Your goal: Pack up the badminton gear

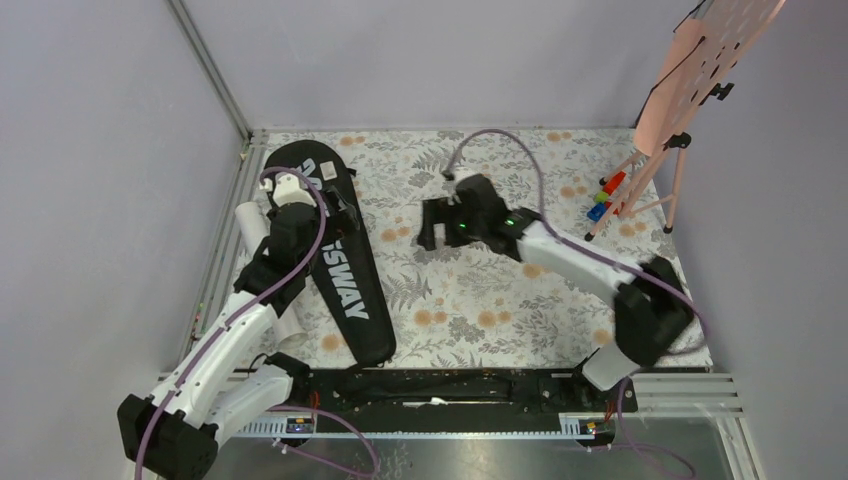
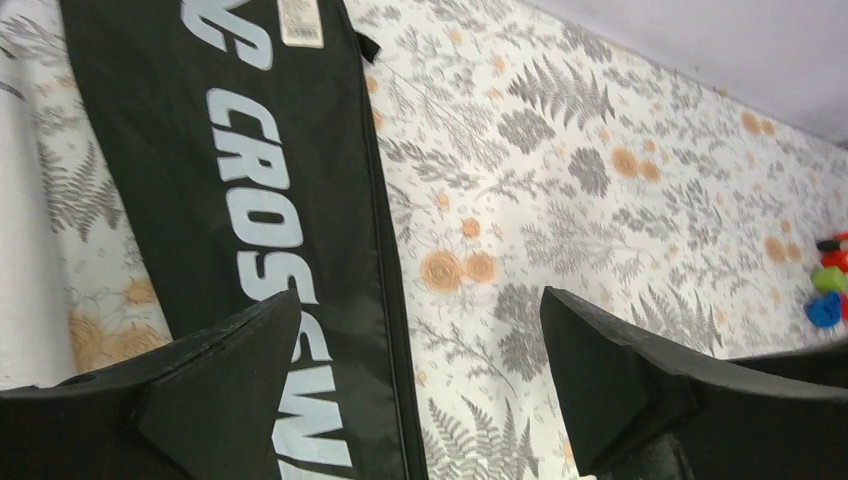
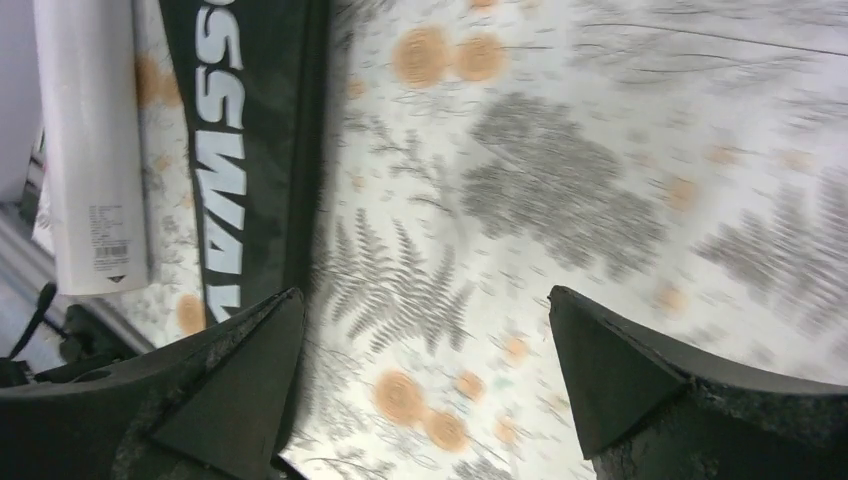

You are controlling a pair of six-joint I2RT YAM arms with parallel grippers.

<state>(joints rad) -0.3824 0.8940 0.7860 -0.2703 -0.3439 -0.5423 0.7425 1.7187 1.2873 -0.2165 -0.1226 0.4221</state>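
The black "CROSSWAY" bag (image 1: pixel 350 290) lies flat at the left of the floral cloth, its round end far. It also shows in the left wrist view (image 2: pixel 200 200) and the right wrist view (image 3: pixel 250 130). The long white tube (image 1: pixel 250 225) lies along the bag's left side, partly under my left arm; the right wrist view shows it too (image 3: pixel 90 150). My left gripper (image 1: pixel 303 222) (image 2: pixel 418 300) hangs open and empty above the bag's right edge. My right gripper (image 1: pixel 432 228) (image 3: pixel 425 295) is open and empty above bare cloth right of the bag. No rackets or shuttlecocks show.
A pink perforated board (image 1: pixel 705 60) on a stand is at the far right, with small coloured toys (image 1: pixel 605 195) (image 2: pixel 828 285) at its foot. A black rail (image 1: pixel 450 385) runs along the near edge. Grey walls close the left and back.
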